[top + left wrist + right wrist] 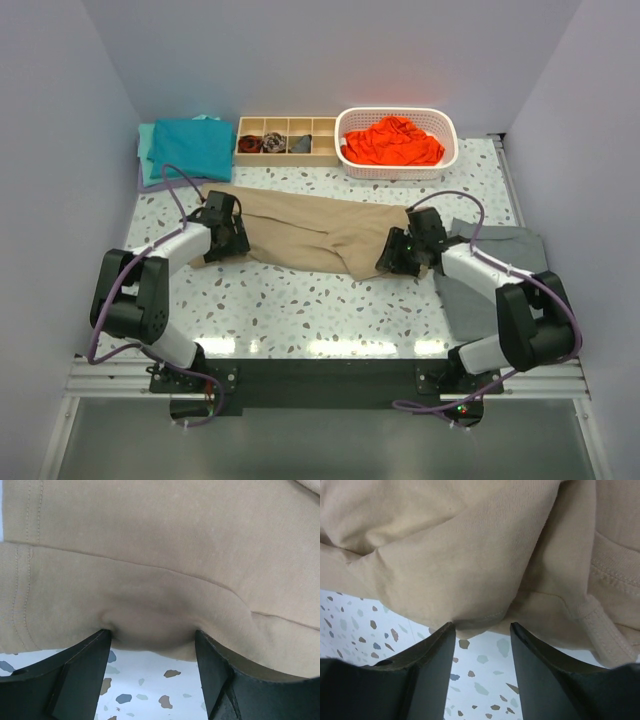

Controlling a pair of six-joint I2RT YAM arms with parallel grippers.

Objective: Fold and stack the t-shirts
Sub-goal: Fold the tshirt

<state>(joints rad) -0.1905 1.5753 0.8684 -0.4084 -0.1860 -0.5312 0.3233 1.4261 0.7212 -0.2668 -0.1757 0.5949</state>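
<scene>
tan t-shirt (320,232) lies across the counter (300,310), long axis far-left to near-right; left jaws and right jaws stand apart at its ends, clamping nothing; grey cloth (500,275) beside right end

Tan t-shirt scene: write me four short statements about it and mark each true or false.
1. The tan t-shirt lies stretched across the middle of the table. True.
2. The orange-red t-shirt lies folded on the table. False: it is bunched in the white basket.
3. The left hand sits at the tan t-shirt's left end, jaws apart. True.
4. The right hand is shut on the grey cloth. False: it is open at the tan t-shirt's right end; the grey cloth lies under its arm.
</scene>
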